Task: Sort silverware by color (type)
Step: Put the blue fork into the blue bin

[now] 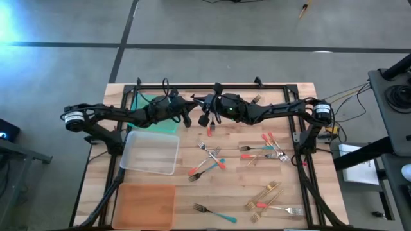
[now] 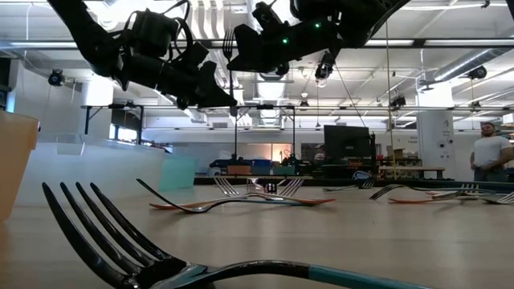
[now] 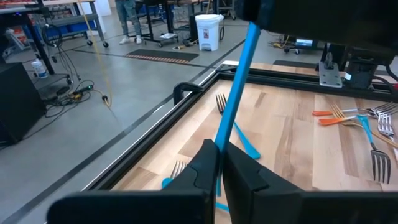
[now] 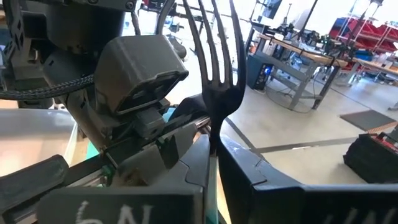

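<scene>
Your two arms meet over the upper middle of the pale wooden table (image 1: 241, 183), and both have hold of one teal-blue-handled fork with dark metal tines (image 3: 239, 81).

The left gripper (image 3: 219, 149) reaches in from the left of the high view. Its fingers are together, clamped on the blue handle, which runs up and away from them in the left wrist view. The right gripper (image 4: 214, 146) comes in from the right. Its fingers sit tight against the fork's narrow neck, with the tines standing upright above them in the right wrist view. In that same view the left gripper is just beyond the fork, almost touching the right one. In the low view the fork is well above the table top, near the top centre of the frame, tines pointing up.

The rest of your silverware lies on the wood:
- a crossed cluster of red- and blue-handled forks (image 1: 209, 160) at the centre of the high view
- a second mixed cluster (image 1: 266, 151) to the right of centre
- a group of gold forks (image 1: 266, 196) at the lower right
- a single blue-handled fork (image 1: 215, 212) at the bottom centre

Down the left side of the high view you have three trays:
- a flat green tray (image 1: 151, 102) at the upper left, partly under the left arm
- a clear rectangular tray (image 1: 152, 151) below it
- an orange tray (image 1: 144, 205) at the lower left

A person (image 2: 490, 152) stands far off at the right edge of the low view.
</scene>
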